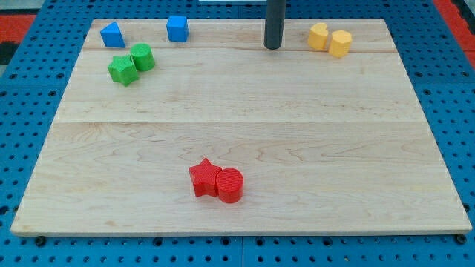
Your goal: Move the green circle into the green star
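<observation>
Dark and straight, my tip (273, 47) stands on the surface (245, 111) near the view's top, a little right of the middle. This tool has no jaws to open or close; it is a bare rod, and it touches no block right now.

Nearest to it, on the view's right, the two yellow blocks (330, 38) sit touching each other, just beside the tool's line. On the other side, the blue cube (177, 28) lies along the top edge, and further left the blue block (112, 34) sits near the corner.

The green circle (142, 56) lies well apart from the tool, toward the view's left and slightly lower. The green star (122, 70) sits down-left of it; the two look to be touching already, or very nearly.

I judge the risk lies there. A sweep leftward along the top could catch the blue cube and drag it into the green pair. A push on the circle that runs too long would shove the star along with it, toward the surface's left edge. A hit off the circle's centre could roll it past the star and split them.

The red star (203, 178) and red circle (230, 185), touching near the view's bottom, are out of the way.
</observation>
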Robot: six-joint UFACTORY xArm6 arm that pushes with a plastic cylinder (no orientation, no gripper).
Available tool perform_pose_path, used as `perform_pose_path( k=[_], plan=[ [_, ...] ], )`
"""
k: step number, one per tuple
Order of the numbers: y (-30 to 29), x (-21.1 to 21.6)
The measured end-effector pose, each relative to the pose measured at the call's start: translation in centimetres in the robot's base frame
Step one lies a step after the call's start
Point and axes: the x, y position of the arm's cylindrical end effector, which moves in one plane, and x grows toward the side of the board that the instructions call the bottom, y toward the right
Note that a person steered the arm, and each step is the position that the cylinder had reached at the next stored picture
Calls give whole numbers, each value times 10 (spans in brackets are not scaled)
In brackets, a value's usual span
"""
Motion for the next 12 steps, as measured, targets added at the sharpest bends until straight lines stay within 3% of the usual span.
perform_pose_path(
  k=[2, 3, 5, 8, 12],
  plan=[
    [-7, -6],
    [-29, -32],
    [-122, -44],
    [-150, -70],
    [-170, -47]
  ],
)
